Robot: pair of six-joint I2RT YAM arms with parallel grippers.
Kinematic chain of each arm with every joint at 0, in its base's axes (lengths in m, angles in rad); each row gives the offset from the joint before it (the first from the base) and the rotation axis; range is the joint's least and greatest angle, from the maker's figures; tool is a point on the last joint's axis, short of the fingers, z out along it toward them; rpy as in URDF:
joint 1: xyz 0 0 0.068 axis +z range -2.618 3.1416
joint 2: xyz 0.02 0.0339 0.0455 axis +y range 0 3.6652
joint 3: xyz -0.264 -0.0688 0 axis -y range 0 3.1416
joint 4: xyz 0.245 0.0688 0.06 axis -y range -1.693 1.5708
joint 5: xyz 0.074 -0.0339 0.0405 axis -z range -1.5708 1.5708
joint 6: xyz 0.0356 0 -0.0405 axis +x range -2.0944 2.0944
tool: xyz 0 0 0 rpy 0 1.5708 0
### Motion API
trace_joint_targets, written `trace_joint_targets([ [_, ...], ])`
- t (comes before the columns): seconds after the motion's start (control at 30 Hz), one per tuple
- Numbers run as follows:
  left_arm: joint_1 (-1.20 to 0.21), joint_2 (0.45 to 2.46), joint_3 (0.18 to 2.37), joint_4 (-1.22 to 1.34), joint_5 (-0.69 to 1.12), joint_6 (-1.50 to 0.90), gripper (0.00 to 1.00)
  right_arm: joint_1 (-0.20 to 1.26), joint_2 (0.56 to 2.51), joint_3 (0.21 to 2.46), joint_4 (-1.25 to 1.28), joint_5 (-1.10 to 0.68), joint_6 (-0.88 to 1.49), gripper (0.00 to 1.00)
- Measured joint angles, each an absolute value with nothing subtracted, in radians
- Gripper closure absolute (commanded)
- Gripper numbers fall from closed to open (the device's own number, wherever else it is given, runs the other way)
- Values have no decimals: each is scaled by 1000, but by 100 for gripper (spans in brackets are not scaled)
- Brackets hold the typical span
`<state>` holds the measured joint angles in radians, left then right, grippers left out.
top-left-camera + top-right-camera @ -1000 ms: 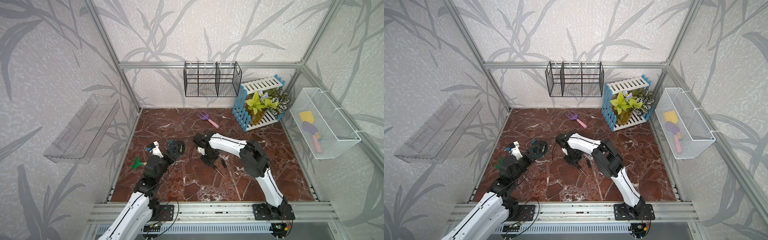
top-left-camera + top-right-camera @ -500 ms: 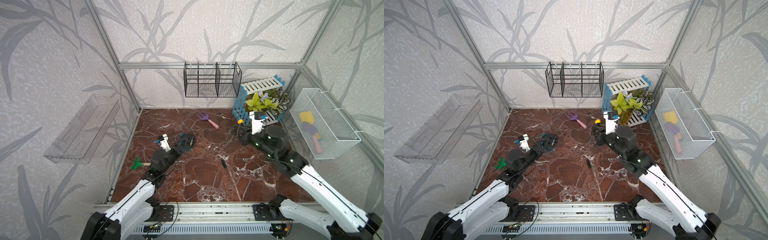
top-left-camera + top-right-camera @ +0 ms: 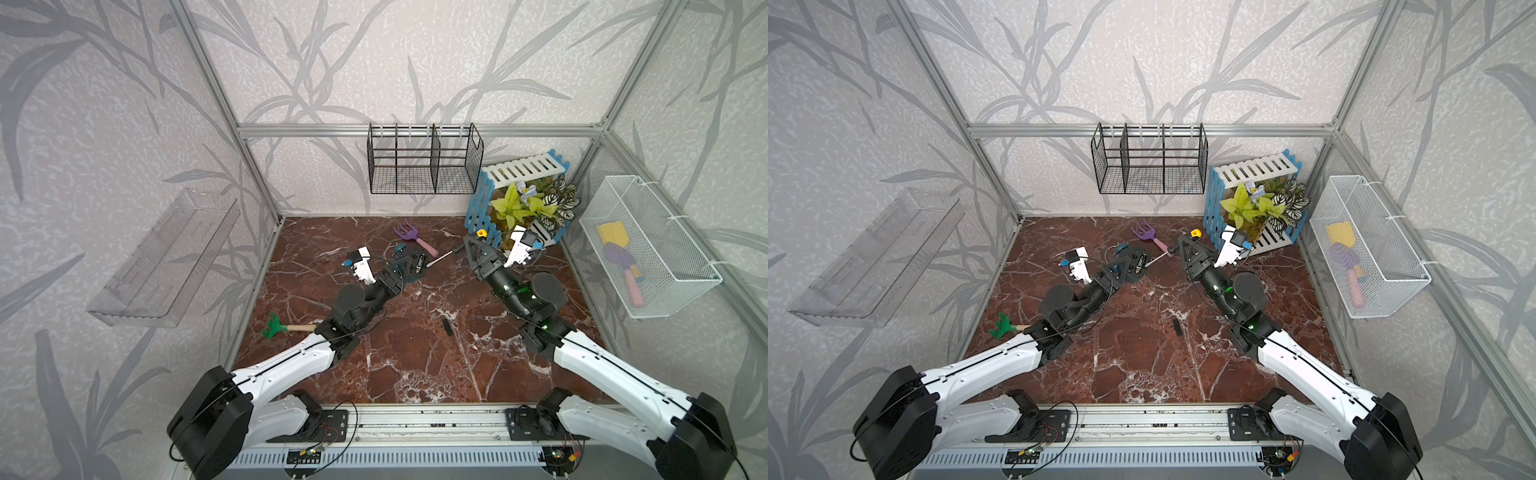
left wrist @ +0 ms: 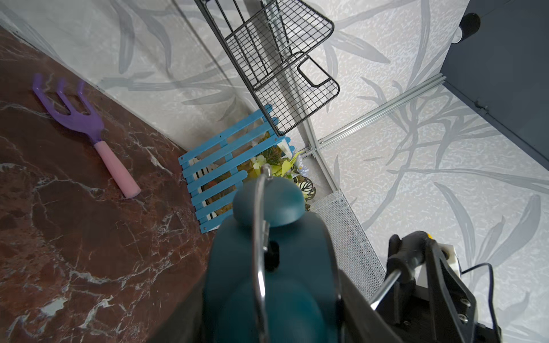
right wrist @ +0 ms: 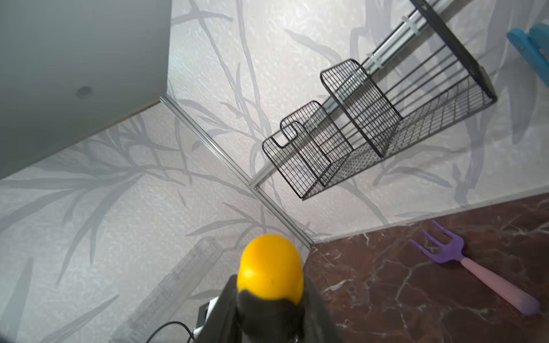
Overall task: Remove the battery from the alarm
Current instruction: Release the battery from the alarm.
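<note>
Alarm (image 3: 417,266) clamped in left gripper (image 3: 405,268) (back showing), right gripper (image 3: 467,245) clasping screwdriver (image 3: 440,258)

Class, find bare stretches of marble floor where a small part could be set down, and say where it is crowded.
Free: the front middle of the marble floor, nearer than the black piece; also the back-left corner, beyond the green rake. Crowded: back centre, around alarm, screwdriver, purple rake and crate.
</note>
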<state>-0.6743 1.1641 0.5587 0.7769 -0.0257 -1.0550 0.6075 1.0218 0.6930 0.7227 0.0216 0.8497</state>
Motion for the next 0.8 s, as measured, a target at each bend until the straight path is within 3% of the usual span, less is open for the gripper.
trace_joint_targets([
  [0.23, -695, 1163, 584, 797, -144, -1026, 83, 619, 1041, 789, 743, 51, 853, 100],
  [0.43, -707, 1145, 620, 811, -239, -1009, 83, 678, 1169, 963, 734, 80, 770, 100],
  [0.8, -708, 1124, 637, 828, -297, -1002, 83, 757, 1224, 1004, 643, 144, 648, 100],
])
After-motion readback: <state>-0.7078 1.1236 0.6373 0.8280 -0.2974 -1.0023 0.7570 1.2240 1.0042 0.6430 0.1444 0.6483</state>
